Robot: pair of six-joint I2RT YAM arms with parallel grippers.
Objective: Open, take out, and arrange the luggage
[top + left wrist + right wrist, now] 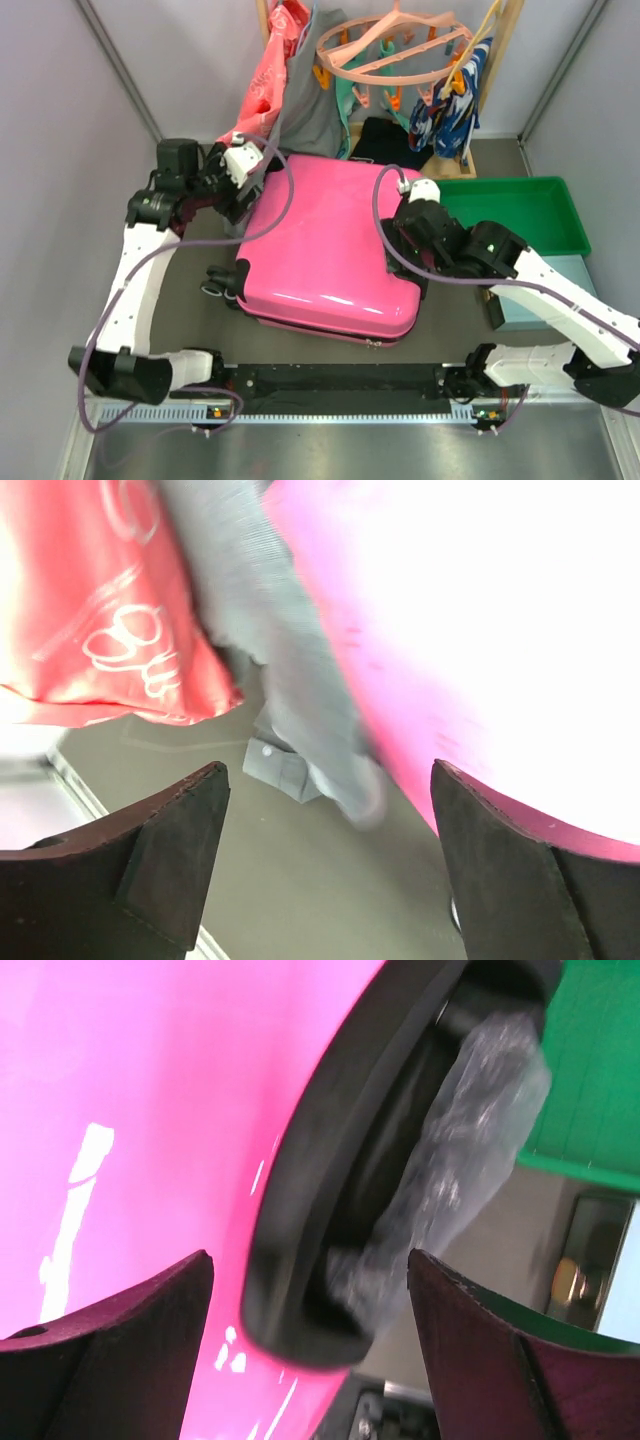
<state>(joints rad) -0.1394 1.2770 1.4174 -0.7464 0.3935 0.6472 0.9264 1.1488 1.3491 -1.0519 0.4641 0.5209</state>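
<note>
**Snag and slip risks at both ends of the luggage**

Your left hand (325, 780) is spread and empty at the far-left corner of the luggage (325, 245), which lies shut and flat on the surface (190, 320). The hanging shirt (290, 680) could catch in it. Your right hand (310, 1260), also spread, faces the plastic-wrapped handle (330, 1210); a pinch there may slip.

Closed hot-pink luggage (325, 245), flat

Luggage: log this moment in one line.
luggage: closed, lying flat | left hand: open, empty, at far-left corner | right hand: open, empty, facing plastic-wrapped side handle
</note>
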